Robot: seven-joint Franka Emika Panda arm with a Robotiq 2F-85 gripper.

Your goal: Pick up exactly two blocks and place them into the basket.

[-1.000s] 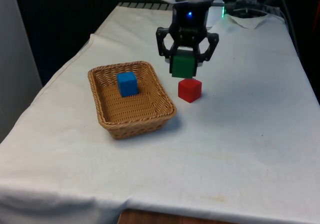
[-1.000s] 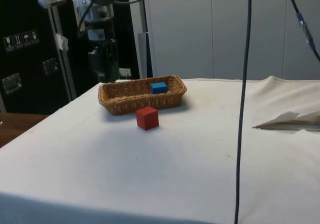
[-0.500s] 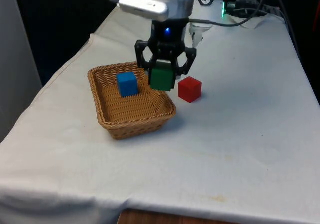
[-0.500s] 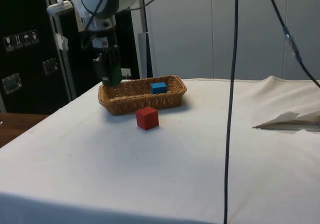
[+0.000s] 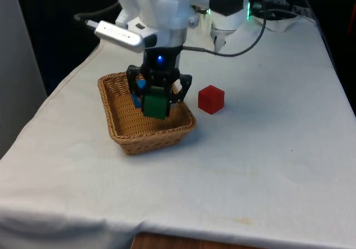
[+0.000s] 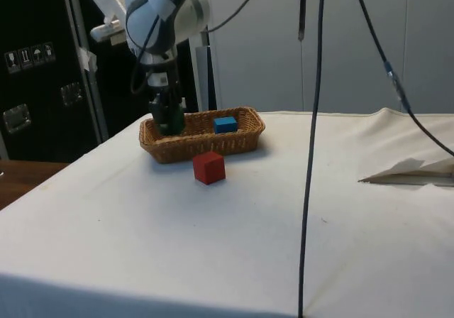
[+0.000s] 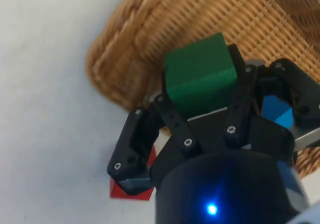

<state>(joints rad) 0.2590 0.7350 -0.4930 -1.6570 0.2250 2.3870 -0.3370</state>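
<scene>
While the gripper (image 5: 156, 100) clamps a green block (image 5: 155, 104) over the basket (image 5: 167, 134), 1 blue block (image 5: 137, 94) sits just behind its jaws.

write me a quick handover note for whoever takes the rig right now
Gripper: shut on the green block, held above the inside of the wicker basket, not yet released.
Blue block: already lying in the basket.
Red block: on the white cloth beside the basket, on the front view's right, apart from it.
Done: one block is in and the second is carried over the basket.
Left: open the fingers to drop the green block in, then withdraw. That makes two; leave the red block where it is.
</scene>
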